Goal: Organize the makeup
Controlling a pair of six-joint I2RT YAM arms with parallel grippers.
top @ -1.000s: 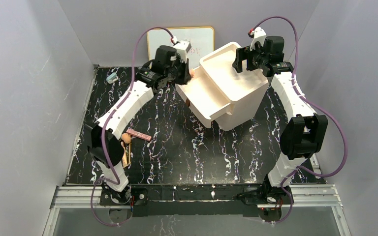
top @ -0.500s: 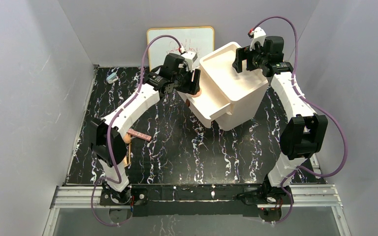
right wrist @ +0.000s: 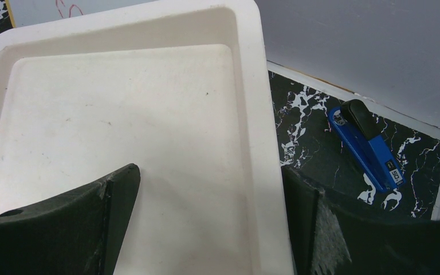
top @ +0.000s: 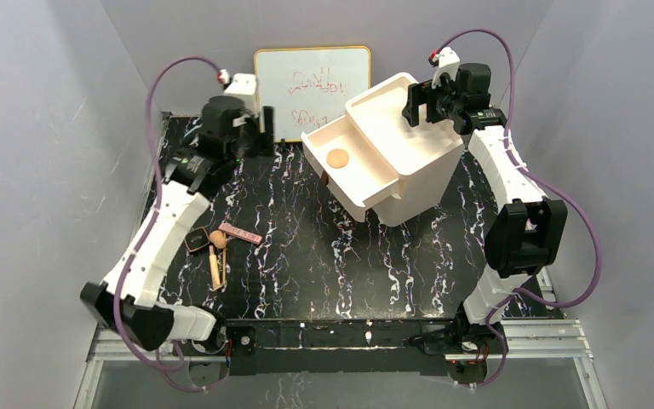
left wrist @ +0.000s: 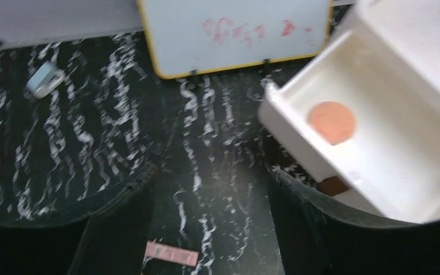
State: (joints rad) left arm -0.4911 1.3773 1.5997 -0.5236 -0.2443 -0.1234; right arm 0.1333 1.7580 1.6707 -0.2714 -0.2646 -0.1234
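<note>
From above, the left gripper (top: 260, 128) hangs at the back left of the black marbled table (top: 306, 256), just in front of the whiteboard (top: 311, 81), its jaws parted and empty. The round peach puff (top: 337, 158) lies in the open drawer (top: 366, 175) of the white organizer (top: 417, 166). Well apart from it, close to the left arm, the rest sits on the tabletop — the pink palette (top: 240, 233), the dark square compact (top: 196, 241) and the wooden-handled brushes (top: 215, 264). The right gripper (top: 417, 104) hovers over the organizer's top tray (top: 396, 128), spread wide and holding nothing.

Through the left wrist camera, that gripper's fingers (left wrist: 114, 229) stand apart with only bare table between them. The puff rests flat on the drawer floor off to the right, the palette shows at the bottom edge, and a small pale-blue object (left wrist: 44, 80) lies far left by the wall.

Through the right wrist camera, the fingers (right wrist: 91, 223) frame the tray — a blue object (right wrist: 366, 146) lies on the table beside the organizer, near the back wall.
</note>
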